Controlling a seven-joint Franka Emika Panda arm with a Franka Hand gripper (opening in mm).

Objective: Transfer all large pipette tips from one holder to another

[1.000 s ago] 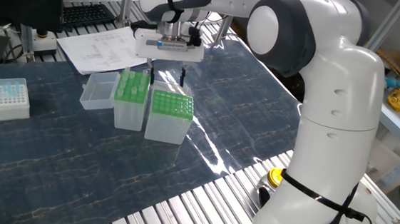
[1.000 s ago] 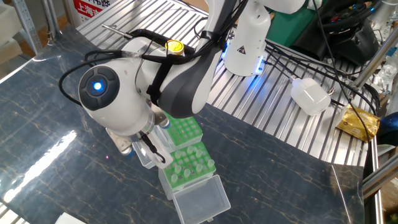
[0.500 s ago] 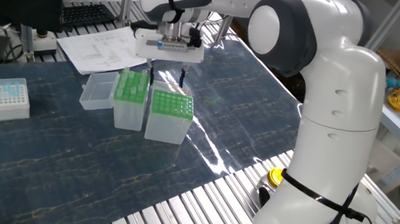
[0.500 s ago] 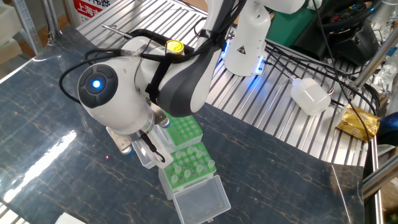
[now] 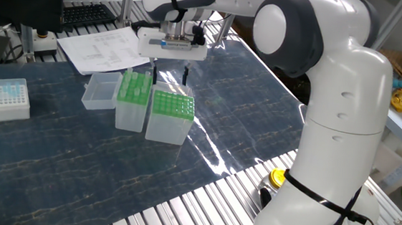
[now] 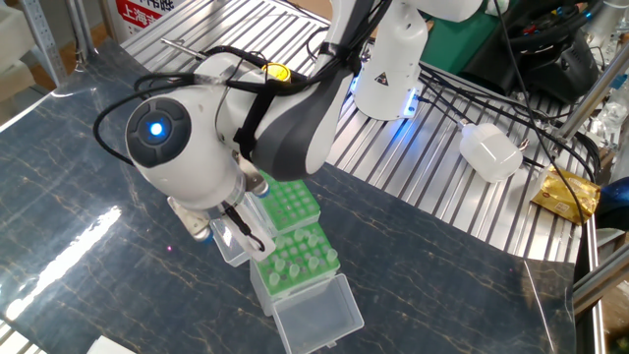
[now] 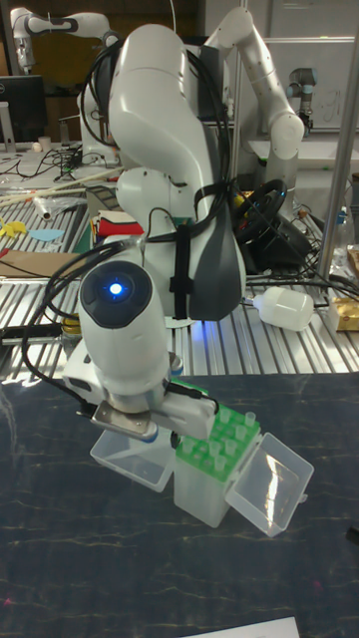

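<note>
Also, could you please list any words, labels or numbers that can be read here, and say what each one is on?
Red sign at the top edge of the other fixed view: white characters, cropped and too small to read.
Printed sheets by the keyboard: print too small to read.
Warning triangle on the robot base: symbol only.

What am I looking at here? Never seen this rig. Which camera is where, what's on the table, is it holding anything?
It is one white Franka robot arm at a dark table. Two cameras look from different sides, and the tall picture faces the arm. The claw hangs open over two green-topped pipette tip boxes, alike but turned differently. Beside them lies a clear tray. Further off are a white box of pale-blue tips and papers. Nothing appears held.
</note>
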